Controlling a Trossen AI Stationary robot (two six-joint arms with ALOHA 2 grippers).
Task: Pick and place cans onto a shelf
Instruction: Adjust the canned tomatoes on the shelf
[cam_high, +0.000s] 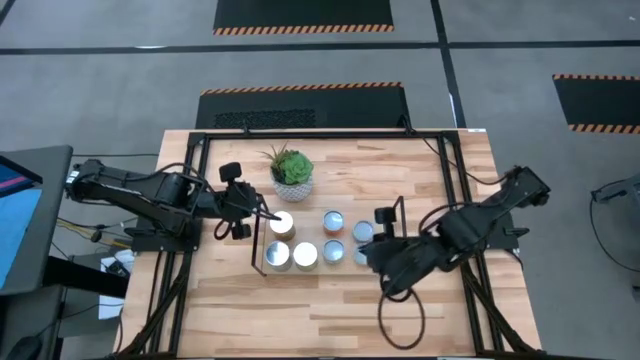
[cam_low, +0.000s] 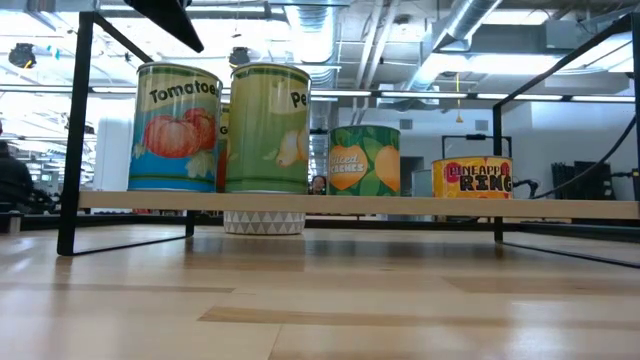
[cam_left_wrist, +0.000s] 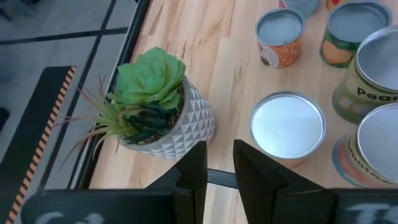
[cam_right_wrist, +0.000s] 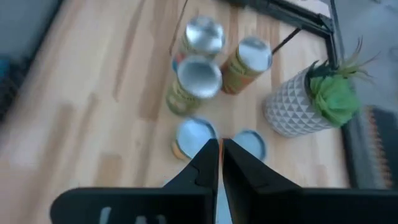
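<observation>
high view: the shelf (cam_high: 400, 232) sits mid-table with seven cans (cam_high: 305, 254) grouped on it in two rows. the white-topped can (cam_high: 282, 222) stands at the left end, just beside the left gripper (cam_high: 240, 215). the succulent (cam_high: 291, 172) is behind the group. the right gripper (cam_high: 372, 240) hangs at the right end of the shelf, over the two rightmost cans. whether its fingers are apart cannot be told here.

low view: four labelled cans stand upright on the shelf board (cam_low: 360, 205): the tomato can (cam_low: 178, 127), a green can (cam_low: 268, 128), a peaches can (cam_low: 364, 160) and a low pineapple can (cam_low: 472, 177). no can is tilted or overhanging the edge. the plant pot (cam_low: 264, 222) shows behind, under the board.

left wrist view: the left fingers (cam_left_wrist: 193, 177) stand narrowly apart with nothing between them, above the white-topped can (cam_left_wrist: 287, 126) and beside the succulent (cam_left_wrist: 149, 102).

right wrist view: the right fingers (cam_right_wrist: 204, 168) are nearly together, with only a thin slit and no can in it. two low cans (cam_right_wrist: 194, 135) lie just past the tips.

procedure: placement looks close to complete. lift the right gripper straight up before any sideways travel, since the neighbouring cans stand close and a swept finger could topple one. keep the left arm clear of the succulent.
</observation>
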